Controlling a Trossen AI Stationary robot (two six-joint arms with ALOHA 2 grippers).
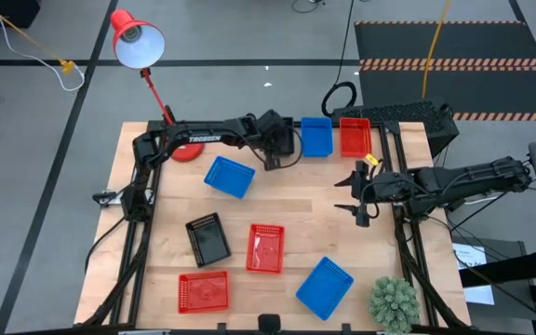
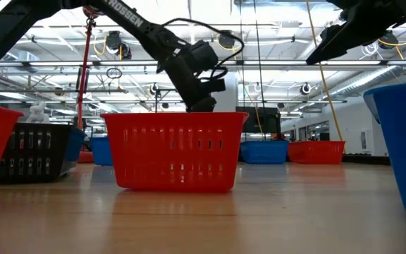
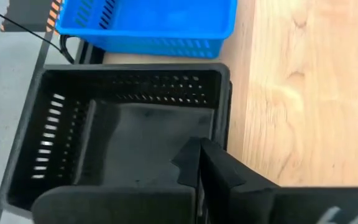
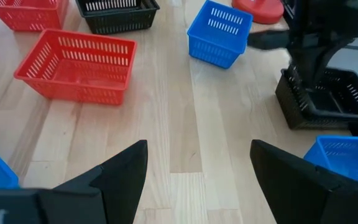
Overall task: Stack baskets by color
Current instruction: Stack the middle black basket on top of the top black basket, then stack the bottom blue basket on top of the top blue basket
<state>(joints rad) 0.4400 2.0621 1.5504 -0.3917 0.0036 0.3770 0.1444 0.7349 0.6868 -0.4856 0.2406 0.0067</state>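
the left gripper (image 1: 279,149) was at the far edge of the table (image 1: 296,223), its fingers pinched on the near wall of a black basket (image 3: 123,130) that sat just beside a blue basket (image 1: 316,136); a red basket (image 1: 355,136) stood touching that blue one on its other side. the right gripper (image 1: 356,200) hovered above bare wood near the right side, its fingers (image 4: 120,171) spread wide and holding nothing. another blue basket (image 1: 229,176) lay tilted near the red lamp base (image 1: 187,150). toward the front lay a second black basket (image 1: 207,238), a red basket (image 1: 265,248) beside it, a third red basket (image 1: 203,290) and a blue basket (image 1: 325,287) near a small green plant (image 1: 394,302).
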